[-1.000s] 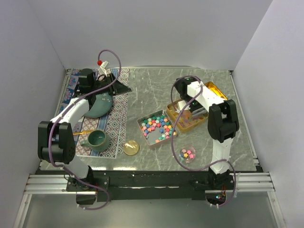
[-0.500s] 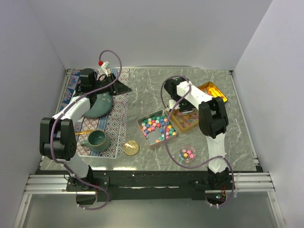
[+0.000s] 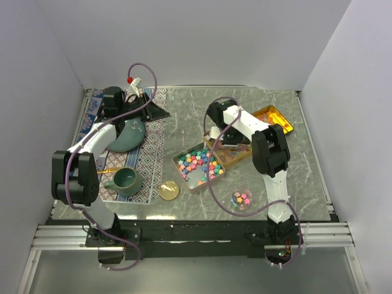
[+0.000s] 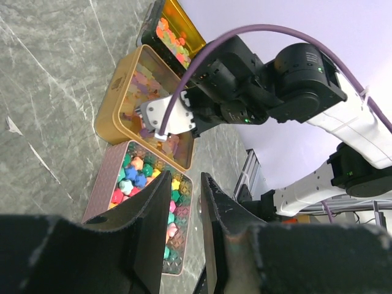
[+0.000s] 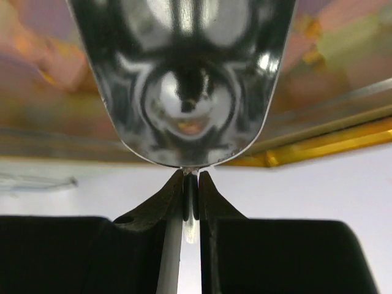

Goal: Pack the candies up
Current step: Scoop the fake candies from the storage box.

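Steel scoop (image 5: 184, 79) pinched in the right gripper (image 5: 191, 184), dipped in the gold tin (image 4: 111, 121) — candies (image 3: 197, 164) half packed, seemingly; left gripper (image 4: 185, 184) ajar, empty

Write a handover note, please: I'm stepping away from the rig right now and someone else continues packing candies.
Left gripper: open, empty, back left.
Right gripper: shut on the shiny metal scoop, inside the gold rectangular tin.
Pastel star candies mostly fill the pink rectangular tin; a few lie in the small clear round dish.
Done: some candies in the gold tin.
Left: probably scooping the rest.
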You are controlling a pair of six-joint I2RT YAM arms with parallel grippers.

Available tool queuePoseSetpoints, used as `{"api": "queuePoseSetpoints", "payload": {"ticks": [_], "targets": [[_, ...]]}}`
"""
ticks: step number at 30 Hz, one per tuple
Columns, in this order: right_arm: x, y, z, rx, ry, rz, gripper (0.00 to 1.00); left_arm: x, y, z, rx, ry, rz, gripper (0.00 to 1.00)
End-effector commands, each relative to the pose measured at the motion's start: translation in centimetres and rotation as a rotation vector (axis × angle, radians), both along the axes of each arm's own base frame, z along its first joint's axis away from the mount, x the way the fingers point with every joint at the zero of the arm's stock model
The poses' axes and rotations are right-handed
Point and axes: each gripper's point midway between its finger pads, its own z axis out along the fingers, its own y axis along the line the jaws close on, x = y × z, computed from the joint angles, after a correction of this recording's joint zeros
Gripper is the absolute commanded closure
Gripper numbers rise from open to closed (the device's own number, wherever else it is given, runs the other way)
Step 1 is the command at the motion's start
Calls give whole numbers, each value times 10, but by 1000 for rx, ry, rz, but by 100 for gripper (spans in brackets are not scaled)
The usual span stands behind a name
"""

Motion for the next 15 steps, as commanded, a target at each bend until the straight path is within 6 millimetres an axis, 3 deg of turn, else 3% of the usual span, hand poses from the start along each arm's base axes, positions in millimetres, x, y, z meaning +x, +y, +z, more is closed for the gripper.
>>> {"api": "queuePoseSetpoints", "payload": {"ticks": [1,4,8,10,15], "targets": [[1,29,-21,192,0,-141,100,9,0,11,9,-51,4,68],[-1,24,-21,197,-9,-172,100,11,0,-1,32,-25,10,70],[-2,22,-21,210,-35,-154,100,9,0,-47,29,123,58,75],[1,25,-29,220,-37,-162,100,8,0,-57,27,159,71,76],[11,44,-33,254,-67,-133,100,12,-1,-57,48,150,69,75]]}}
